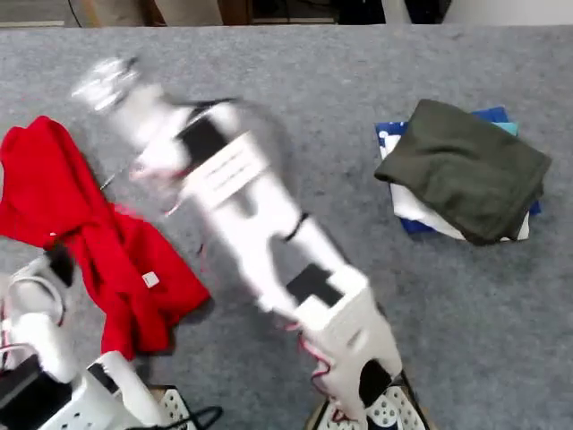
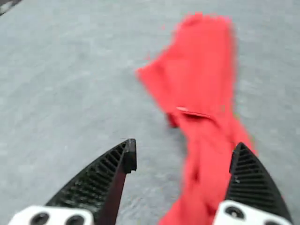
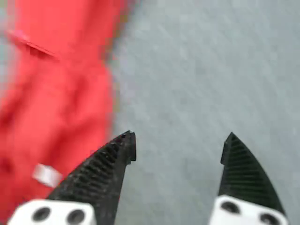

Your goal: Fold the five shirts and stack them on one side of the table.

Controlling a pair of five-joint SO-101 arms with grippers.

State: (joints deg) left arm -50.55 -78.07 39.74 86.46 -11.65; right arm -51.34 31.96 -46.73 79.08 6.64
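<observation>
Red shirt [image 1: 98, 233] crumpled at left edge of table [image 1: 358, 81], folded stack [image 1: 461, 170] near right edge, well apart. Left gripper [image 2: 183, 159] and right gripper [image 3: 180, 147] both spread wide, holding nothing.

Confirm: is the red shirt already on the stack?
No, the red shirt lies crumpled on the gray table, well apart from the stack, which has a dark green shirt on top.
</observation>
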